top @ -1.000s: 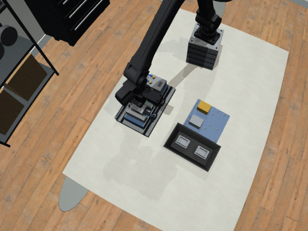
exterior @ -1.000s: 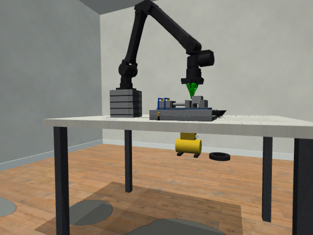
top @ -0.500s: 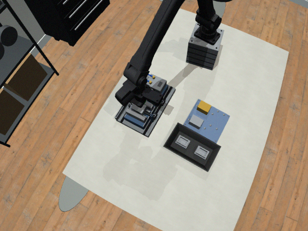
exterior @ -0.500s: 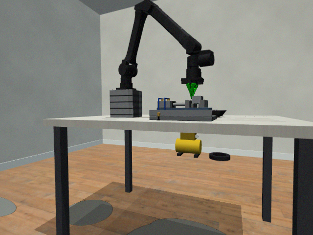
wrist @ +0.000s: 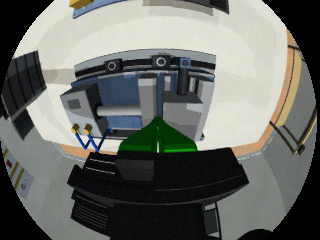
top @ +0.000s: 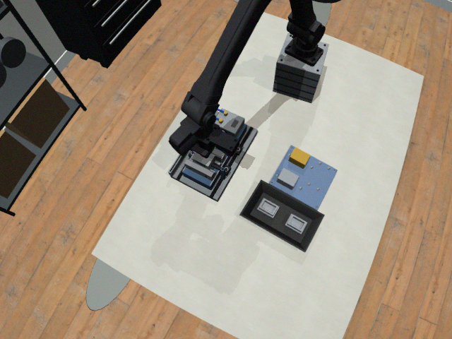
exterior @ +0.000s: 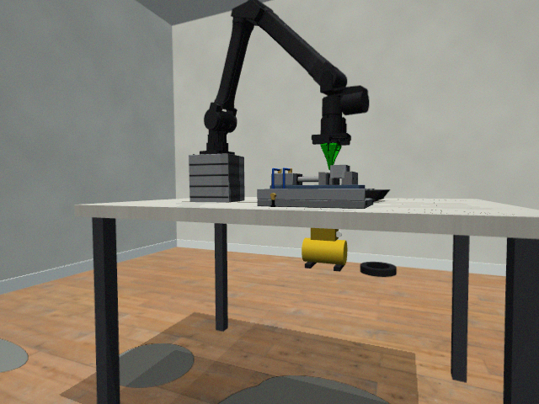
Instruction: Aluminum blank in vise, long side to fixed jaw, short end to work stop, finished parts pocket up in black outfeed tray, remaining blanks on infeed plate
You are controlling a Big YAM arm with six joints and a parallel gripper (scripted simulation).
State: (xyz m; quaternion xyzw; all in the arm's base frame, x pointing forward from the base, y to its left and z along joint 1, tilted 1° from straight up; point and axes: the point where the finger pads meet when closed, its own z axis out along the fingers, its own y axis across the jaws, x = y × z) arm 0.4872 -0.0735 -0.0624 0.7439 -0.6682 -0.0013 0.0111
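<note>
The vise [top: 213, 160] stands at the table's left, under my wrist. My gripper [exterior: 330, 164] points straight down over it, with its green fingers shut on nothing; their tip is at the top of the gray blocks between the jaws. In the wrist view, my gripper [wrist: 157, 120] is just above a gray aluminum blank [wrist: 148, 96] that lies between the jaws beside the fixed jaw [wrist: 186, 112]. The hosed jaw [wrist: 82, 103] is at the left. The infeed plate [top: 303, 175] holds a brass blank [top: 299, 157] and a gray blank [top: 287, 178]. The black tray [top: 282, 215] holds two pocketed parts [top: 268, 207] [top: 295, 222].
The arm's stacked base pedestal [top: 299, 70] stands at the back of the table. A shelf rack and a black cabinet stand on the floor to the left. A yellow tank [exterior: 324, 251] stands on the floor beyond the table.
</note>
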